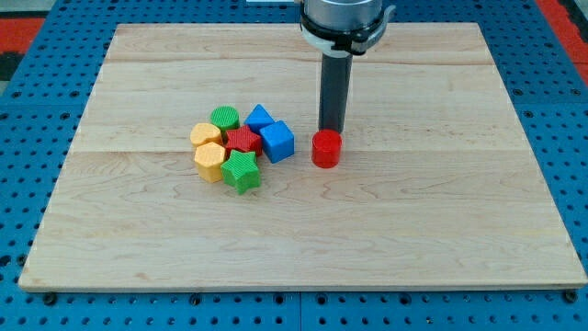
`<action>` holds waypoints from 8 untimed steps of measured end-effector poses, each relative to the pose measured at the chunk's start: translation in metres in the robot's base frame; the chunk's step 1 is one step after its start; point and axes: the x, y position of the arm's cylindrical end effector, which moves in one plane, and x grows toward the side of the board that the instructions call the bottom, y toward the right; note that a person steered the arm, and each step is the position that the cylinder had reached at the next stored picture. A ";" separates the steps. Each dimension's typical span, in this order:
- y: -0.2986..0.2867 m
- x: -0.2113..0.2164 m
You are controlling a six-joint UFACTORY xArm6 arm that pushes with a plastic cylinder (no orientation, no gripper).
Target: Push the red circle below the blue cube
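The red circle (326, 149) is a short red cylinder standing on the wooden board, just right of the block cluster. The blue cube (277, 142) is at the cluster's right edge, a small gap left of the red circle. My tip (331, 129) is the lower end of the dark rod and sits right behind the red circle, at its top edge in the view, touching or almost touching it.
The cluster also holds a second blue block (259, 117), a green circle (224, 118), a red block (243, 140), a green star (242, 171), an orange block (204, 134) and a yellow hexagon (210, 161). The wooden board (441, 221) lies on a blue pegboard.
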 end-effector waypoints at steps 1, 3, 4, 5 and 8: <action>0.018 0.006; -0.004 0.022; 0.024 0.043; 0.003 0.043; -0.018 0.066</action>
